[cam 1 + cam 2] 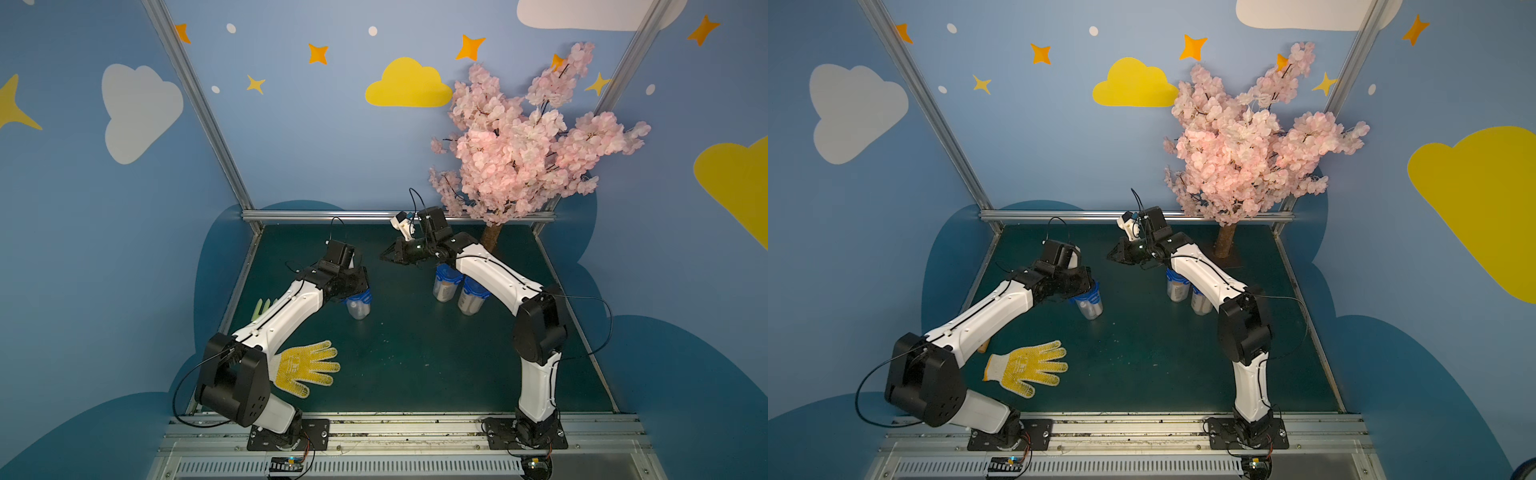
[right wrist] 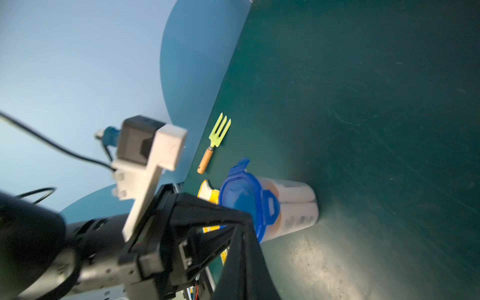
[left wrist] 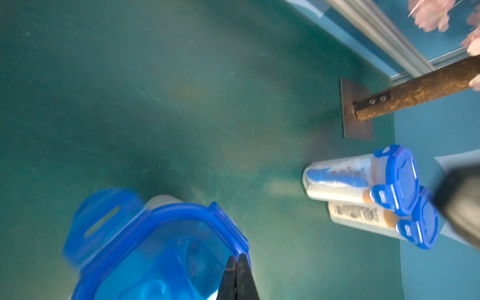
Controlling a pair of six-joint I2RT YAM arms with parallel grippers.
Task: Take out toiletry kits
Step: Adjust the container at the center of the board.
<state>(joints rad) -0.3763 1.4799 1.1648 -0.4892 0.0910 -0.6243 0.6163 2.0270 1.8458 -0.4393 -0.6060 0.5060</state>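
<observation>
Three clear jars with blue lids stand on the green table. Each holds a toiletry kit: white bottles with orange-yellow caps (image 2: 293, 205), and a blue toothbrush (image 3: 337, 179) shows in one. My left gripper (image 3: 237, 259) is shut, its tips on the rim of the nearest jar's lid (image 3: 155, 246). One tab of that lid (image 3: 104, 218) stands lifted. I cannot see whether the tips pinch anything. This jar (image 1: 359, 309) shows below the left wrist in both top views. My right gripper (image 1: 383, 257) hangs shut and empty in the air. The two other jars (image 1: 446, 286) stand under the right arm.
A yellow work glove (image 1: 305, 368) lies front left beside the left arm. A green hand fork (image 2: 219, 132) with a wooden handle lies at the left table edge. A pink blossom tree (image 1: 519, 141) stands back right on a dark base plate (image 3: 355, 111).
</observation>
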